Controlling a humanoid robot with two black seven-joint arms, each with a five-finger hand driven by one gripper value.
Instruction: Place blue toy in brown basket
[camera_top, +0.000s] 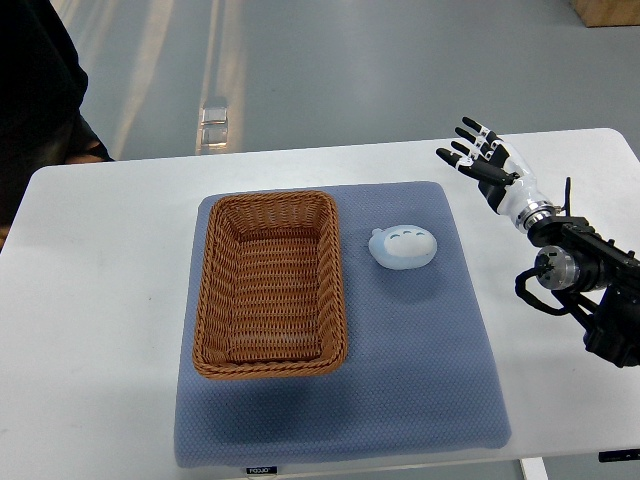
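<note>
Right hand hovers with fingers spread, holding nothing. Toy lies on the mat to its left and nearer the robot, long axis crosswise, basket just left of it.

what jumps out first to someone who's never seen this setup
The brown basket sits empty on the left of a blue mat, with the pale blue toy just right of it. Further right, the right hand hovers over the white table, fingers spread, holding nothing.
</note>
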